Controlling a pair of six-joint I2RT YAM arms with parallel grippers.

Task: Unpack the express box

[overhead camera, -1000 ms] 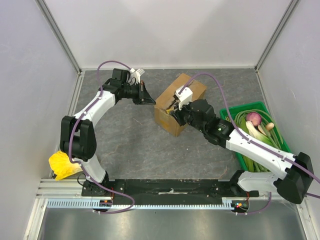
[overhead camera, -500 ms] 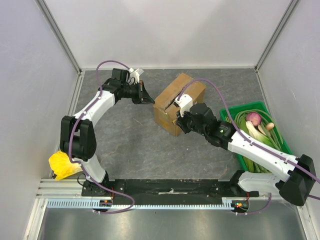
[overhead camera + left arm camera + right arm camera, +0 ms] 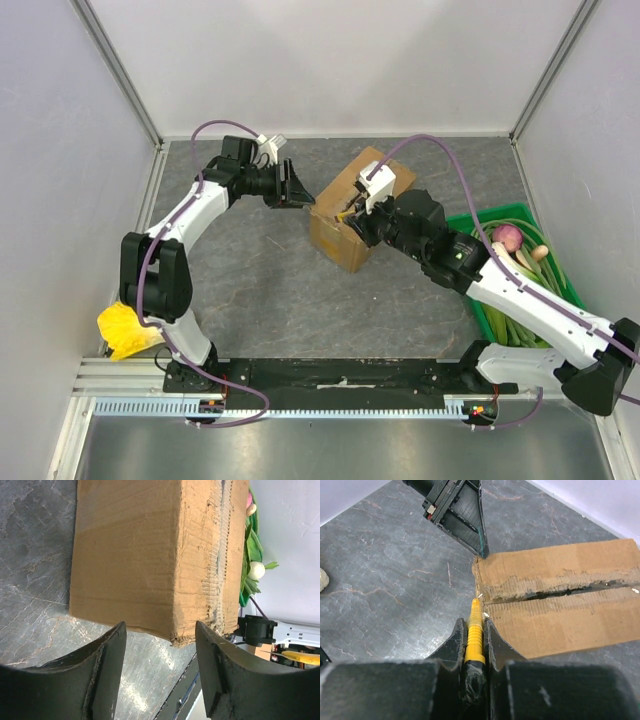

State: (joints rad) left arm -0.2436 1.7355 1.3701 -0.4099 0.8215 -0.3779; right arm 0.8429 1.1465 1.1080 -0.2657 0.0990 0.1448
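Compared with half a second back, the right gripper has risen a little at the express box. The left gripper has stayed close to the box's left corner, with its jaws wider.

The box sits mid-frame in the top view, turned at an angle, with the green crate just to its right. The right wrist view shows the right jaws pressed together on a yellow tool, whose tip is at the near end of the centre seam. The seam looks ragged and already shows a dark gap. The left jaws are spread wide and hold nothing. The box's side wall fills the upper part of that wrist view, and I can't tell if the fingers touch it.

My guess on handling:
- It's corrugated card, so probably light and stiff across the walls.
- The flaps will fold easily, and the edges are frayed and a bit crushed.
- It'll likely skid on that smooth stone-look top, so bracing the corner with the left makes sense.
- I'd grab a flap edge right along the seam gap, not the flat faces.
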